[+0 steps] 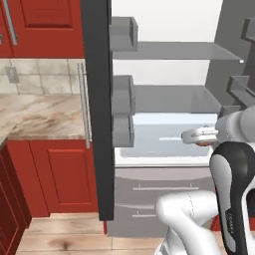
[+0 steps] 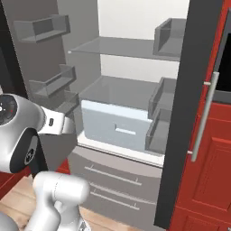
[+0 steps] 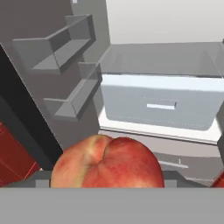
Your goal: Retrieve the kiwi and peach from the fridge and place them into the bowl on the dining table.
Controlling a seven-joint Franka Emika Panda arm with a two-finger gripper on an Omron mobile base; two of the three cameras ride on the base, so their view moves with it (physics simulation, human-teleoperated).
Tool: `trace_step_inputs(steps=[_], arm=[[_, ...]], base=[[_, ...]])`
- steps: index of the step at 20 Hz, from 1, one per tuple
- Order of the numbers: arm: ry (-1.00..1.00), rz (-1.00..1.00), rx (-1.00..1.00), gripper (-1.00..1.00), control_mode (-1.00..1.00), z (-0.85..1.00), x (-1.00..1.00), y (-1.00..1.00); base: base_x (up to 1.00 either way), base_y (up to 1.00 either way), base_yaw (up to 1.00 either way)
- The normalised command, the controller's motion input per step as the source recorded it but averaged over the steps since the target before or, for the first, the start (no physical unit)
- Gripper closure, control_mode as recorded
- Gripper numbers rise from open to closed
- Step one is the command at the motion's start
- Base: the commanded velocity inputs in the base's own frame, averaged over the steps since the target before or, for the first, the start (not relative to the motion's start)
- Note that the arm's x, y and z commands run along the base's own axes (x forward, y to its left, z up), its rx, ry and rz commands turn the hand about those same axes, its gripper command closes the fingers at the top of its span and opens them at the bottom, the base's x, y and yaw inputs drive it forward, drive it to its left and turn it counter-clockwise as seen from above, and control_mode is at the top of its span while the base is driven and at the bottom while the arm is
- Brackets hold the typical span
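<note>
With both of its doors swung wide, the fridge (image 1: 164, 99) faces the left base view, its glass shelves bare and a pale crisper drawer (image 1: 159, 137) low in the cavity. Its left door (image 1: 97, 109) stands edge-on, dark, with a bar handle and grey door bins. Left of it a marble countertop (image 1: 37, 117) lies over red cabinets (image 1: 60, 174). At the right edge the white arm reaches toward the fridge's lower opening, and the fingers (image 1: 199, 135) stand there as a pale shape with a sliver of reddish-orange just beneath them, which looks like the peach (image 1: 202, 143), though it is too small to be sure.

From the right base view, the fridge (image 2: 122, 90) is seen at an angle, with the crisper drawer (image 2: 117, 124) under the lower shelf and two silver bottom drawers (image 2: 113, 180) beneath. The right door (image 2: 185, 113) is edge-on, red cabinets (image 2: 207, 180) beyond it. The arm's wrist sits at the near left, before the left door's bins.

Looking along the hand, the peach (image 3: 107, 162) sits very near at the bottom centre, pinkish-red with a yellow blush and a cleft. It lies where the fingers would be and hides their tips; they appear spread wide around it, holding it. Beyond are the left door's bins (image 3: 61, 48) and the crisper drawer (image 3: 159, 107).
</note>
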Motion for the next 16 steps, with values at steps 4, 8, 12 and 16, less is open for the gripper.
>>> trace_step_inputs(steps=[4, 8, 12, 16], arm=[[0.0, 0.0, 0.0, 1.0, 1.0, 0.0, 0.0, 0.0], [0.0, 0.0, 0.0, 1.0, 1.0, 0.0, 0.0, 0.0], [0.0, 0.0, 0.0, 1.0, 1.0, 0.0, 0.0, 0.0], [0.0, 0.0, 0.0, 1.0, 1.0, 0.0, 0.0, 0.0]], base=[[-0.44, -0.11, 0.43], [-0.33, -0.05, 0.47], [-0.16, 0.0, 0.5], [-0.13, 0.0, 0.53]])
